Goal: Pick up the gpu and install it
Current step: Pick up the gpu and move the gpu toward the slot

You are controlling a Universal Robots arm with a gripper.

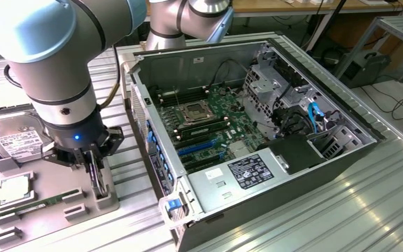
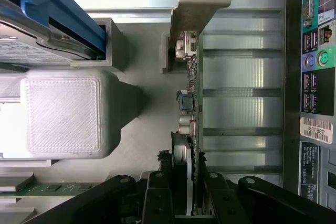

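The gpu (image 1: pixel 101 185) is a thin green card standing on edge in the grey holder (image 1: pixel 82 211) at the exterior view's left, beside the open computer case (image 1: pixel 209 58). My gripper (image 1: pixel 95 169) reaches down over it, shut with one finger on each face of the card. In the wrist view the gpu (image 2: pixel 188 108) runs edge-on away from my gripper (image 2: pixel 186 178), with its silver bracket (image 2: pixel 197 3) at the far end. Inside the case, the motherboard (image 1: pixel 209 115) shows blue expansion slots (image 1: pixel 198 148).
The holder also carries a silver hard drive (image 1: pixel 12 137), a processor (image 1: pixel 16 190) and a narrow memory stick (image 1: pixel 33 205). A grey printed block (image 2: pixel 63 111) stands close beside the card. The case's rear port panel (image 2: pixel 315 66) lies on the card's other side. Ribbed metal tabletop (image 1: pixel 369 199) surrounds the case.
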